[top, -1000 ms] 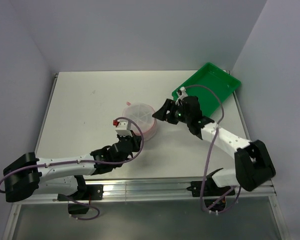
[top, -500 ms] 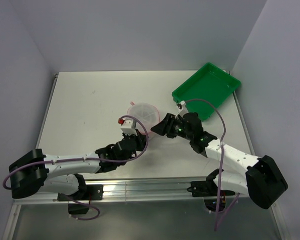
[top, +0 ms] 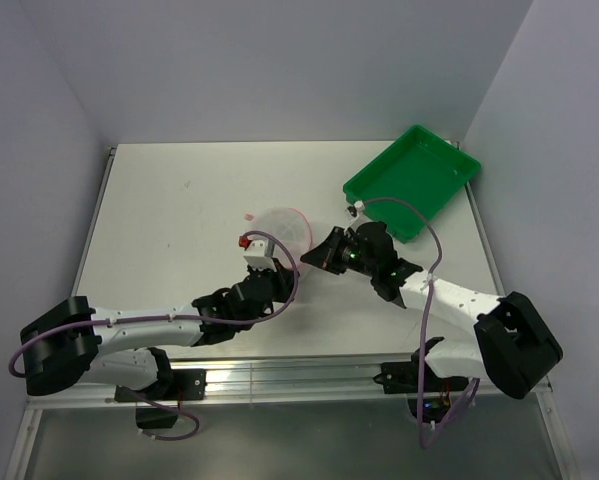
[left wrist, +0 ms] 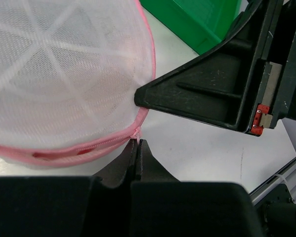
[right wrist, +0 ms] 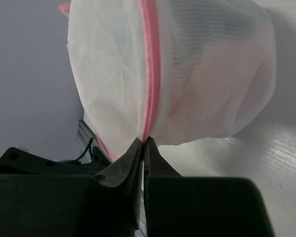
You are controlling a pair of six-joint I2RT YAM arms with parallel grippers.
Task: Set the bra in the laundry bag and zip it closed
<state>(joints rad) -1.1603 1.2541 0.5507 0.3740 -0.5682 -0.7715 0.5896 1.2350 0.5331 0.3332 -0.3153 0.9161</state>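
The laundry bag (top: pixel 282 230), a small round pouch of white mesh with a pink zip rim, lies mid-table. My left gripper (left wrist: pixel 138 143) is at its near edge, shut on the pink zip pull (left wrist: pixel 136 134). From the right, my right gripper (right wrist: pixel 144 141) is shut on the pink zip rim (right wrist: pixel 150 74) at the bag's side. In the left wrist view one of its black fingers (left wrist: pixel 202 98) touches the bag (left wrist: pixel 63 74). I cannot make out the bra; only faint pinkish shading shows through the mesh (right wrist: pixel 197 74).
A green tray (top: pixel 411 180) stands at the back right, close behind the right arm, and its corner (left wrist: pixel 197 19) shows in the left wrist view. Purple cables loop over both arms. The table's near rail runs along the front.
My right gripper swung in to the bag's right side and closed on the pink rim. The left gripper stayed shut on the zip pull, and the bag shifted slightly.
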